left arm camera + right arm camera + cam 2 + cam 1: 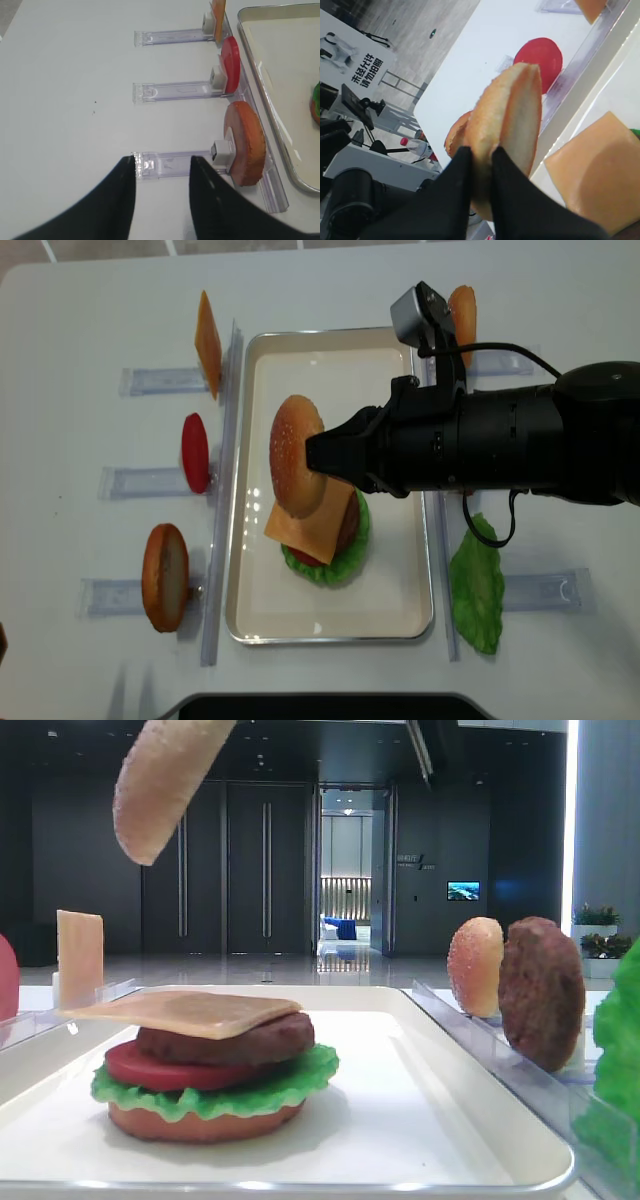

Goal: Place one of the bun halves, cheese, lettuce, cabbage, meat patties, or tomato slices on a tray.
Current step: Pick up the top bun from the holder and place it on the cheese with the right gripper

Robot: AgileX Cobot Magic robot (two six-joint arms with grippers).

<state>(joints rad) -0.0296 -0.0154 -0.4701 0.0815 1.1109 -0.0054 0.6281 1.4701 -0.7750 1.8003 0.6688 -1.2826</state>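
Note:
My right gripper (318,453) is shut on the edge of a domed speckled bun half (297,468), holding it in the air over the white tray (300,360). In the high exterior view the bun half (165,780) hangs tilted above the stack. The right wrist view shows the gripper (480,165) with both black fingers pinching the bun half (507,115). On the tray lies a stack with a cheese slice (315,528) on top, over a meat patty (225,1042), a tomato slice (160,1067), lettuce (215,1095) and a flat bottom bun. My left gripper (162,165) is open over the bare table, with nothing between its fingers.
Clear racks left of the tray hold a cheese slice (208,343), a tomato slice (196,452) and a flat orange-brown bun (165,577). Right of the tray are another speckled bun half (475,965), a patty (541,990) and a lettuce leaf (478,585).

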